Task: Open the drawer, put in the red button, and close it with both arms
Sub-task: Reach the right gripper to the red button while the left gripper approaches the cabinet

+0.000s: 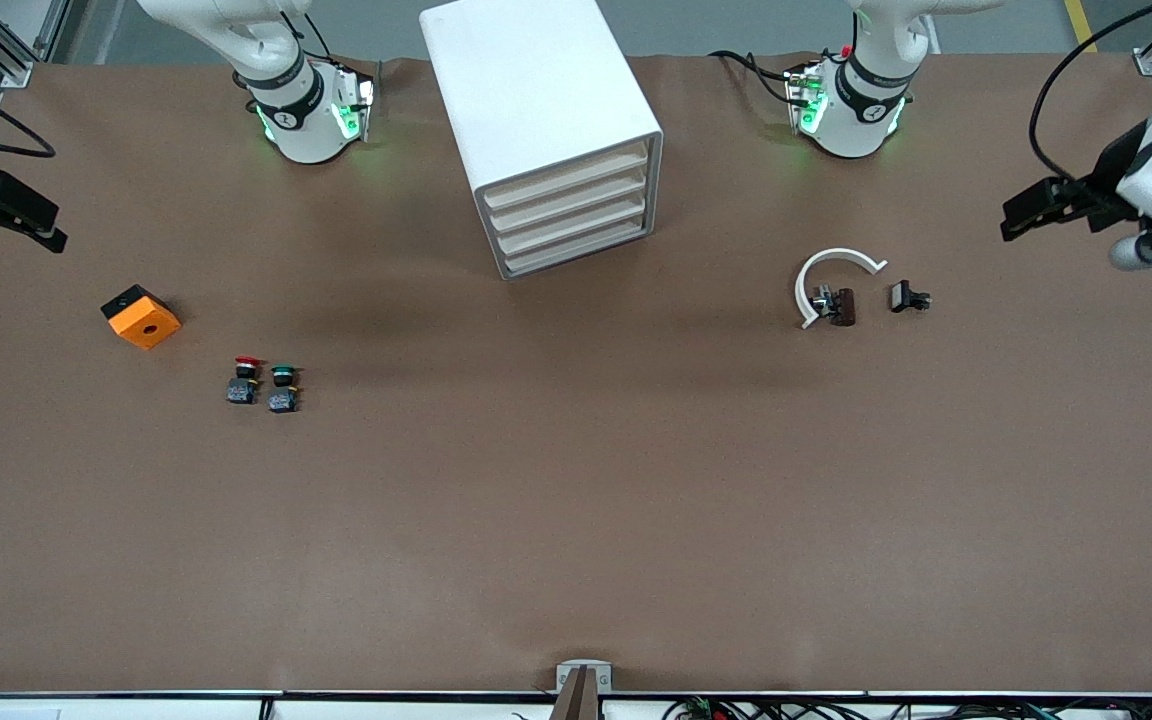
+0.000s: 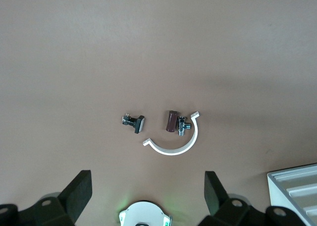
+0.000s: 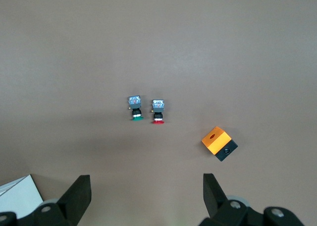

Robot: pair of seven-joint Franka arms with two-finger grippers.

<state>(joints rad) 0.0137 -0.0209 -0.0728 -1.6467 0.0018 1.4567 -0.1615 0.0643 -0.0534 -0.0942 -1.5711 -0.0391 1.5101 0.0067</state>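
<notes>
The white cabinet (image 1: 546, 120) stands between the two arm bases with its four drawers (image 1: 569, 215) all shut. The red button (image 1: 245, 379) sits on the table toward the right arm's end, beside the green-capped button (image 1: 283, 388); it also shows in the right wrist view (image 3: 158, 111). My right gripper (image 1: 21, 218) is open and empty, high over the table's edge at the right arm's end; it also shows in the right wrist view (image 3: 147, 194). My left gripper (image 1: 1041, 208) is open and empty, high over the left arm's end; it also shows in the left wrist view (image 2: 147, 191).
An orange cube (image 1: 140, 316) with a hole lies near the buttons; it also shows in the right wrist view (image 3: 219, 142). A white curved piece (image 1: 829, 277), a brown part (image 1: 841, 306) and a small black part (image 1: 906, 297) lie toward the left arm's end.
</notes>
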